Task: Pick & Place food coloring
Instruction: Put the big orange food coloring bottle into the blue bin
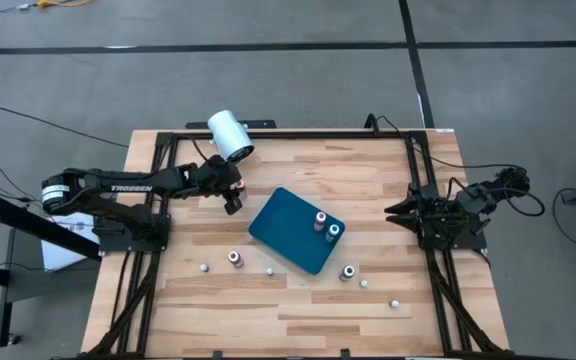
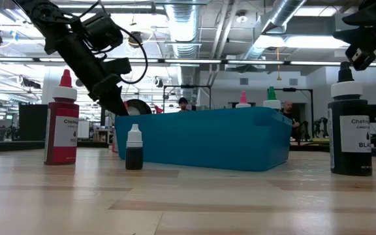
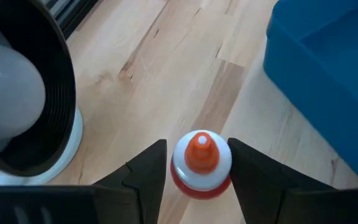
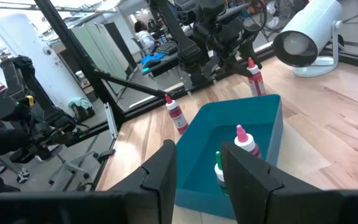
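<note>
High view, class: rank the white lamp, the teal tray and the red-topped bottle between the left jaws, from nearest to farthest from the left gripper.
1. Red-topped bottle: between the left gripper's jaws.
2. White lamp: just beyond, at the table's far edge.
3. Teal tray: toward the table's centre.

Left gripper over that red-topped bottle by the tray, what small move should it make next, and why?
Probably close. The left gripper has a finger on each side of the red-topped bottle, with a slim gap showing on the left side, so nothing is gripped yet. The bottle stands upright on the table beside the teal tray.
</note>
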`<act>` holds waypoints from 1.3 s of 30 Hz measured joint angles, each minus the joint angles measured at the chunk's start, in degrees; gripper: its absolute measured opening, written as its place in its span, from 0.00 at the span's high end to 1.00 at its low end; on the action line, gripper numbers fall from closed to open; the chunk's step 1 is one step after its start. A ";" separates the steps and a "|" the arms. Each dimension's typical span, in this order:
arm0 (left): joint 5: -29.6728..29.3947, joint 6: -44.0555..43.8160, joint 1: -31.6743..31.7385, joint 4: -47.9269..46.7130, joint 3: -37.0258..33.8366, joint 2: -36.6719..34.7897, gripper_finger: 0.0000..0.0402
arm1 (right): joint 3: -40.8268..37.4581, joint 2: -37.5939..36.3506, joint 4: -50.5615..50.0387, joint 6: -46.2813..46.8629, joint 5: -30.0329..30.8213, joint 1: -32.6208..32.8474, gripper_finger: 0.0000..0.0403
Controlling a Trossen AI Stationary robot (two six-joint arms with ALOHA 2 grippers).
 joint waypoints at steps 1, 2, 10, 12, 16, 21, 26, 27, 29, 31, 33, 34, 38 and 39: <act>-0.03 0.00 0.00 -0.05 0.00 -0.07 0.62 | -0.02 -0.02 0.02 0.00 0.04 0.00 0.72; 0.03 0.07 0.00 -0.07 0.00 -0.07 0.63 | -0.01 0.00 0.00 0.00 0.04 0.00 0.72; 0.62 0.04 0.00 -0.29 0.00 -0.07 0.73 | -0.02 0.00 0.00 -0.02 0.02 0.00 0.72; 0.60 -0.12 0.00 -0.30 0.00 -0.05 0.73 | -0.02 -0.01 0.00 -0.02 0.02 0.00 0.72; 0.58 -0.39 0.00 -0.33 -0.02 -0.05 0.70 | -0.02 0.00 0.01 -0.01 0.02 0.00 0.72; 0.35 -0.44 0.02 -2.37 1.99 0.11 0.73 | -0.02 0.00 0.01 0.00 0.02 0.00 0.72; -0.87 0.74 0.02 -6.07 8.35 0.10 0.73 | -0.02 0.00 0.00 -0.01 0.02 0.00 0.72; -1.08 1.04 0.02 -8.07 9.84 0.10 0.73 | -0.02 0.00 0.02 -0.01 0.02 0.00 0.72; -1.13 1.79 0.02 -11.00 13.21 0.10 0.72 | -0.02 0.00 0.02 0.00 0.02 0.00 0.72; -1.19 2.33 0.02 -13.31 16.92 0.08 0.71 | -0.02 0.00 0.00 -0.02 0.02 0.00 0.72; -1.16 2.34 0.02 -16.31 20.44 0.08 0.72 | -0.02 -0.01 0.00 -0.02 0.02 0.00 0.72; -1.04 2.15 0.02 -17.40 22.14 0.08 0.73 | -0.02 0.00 0.00 -0.02 0.02 0.00 0.72; 2.05 0.34 0.04 -20.13 28.73 0.04 0.73 | -0.02 0.00 -0.04 -0.02 0.02 0.00 0.72; 3.42 -0.21 0.02 -20.67 30.21 0.04 0.73 | -0.02 0.00 -0.15 -0.02 0.02 0.00 0.72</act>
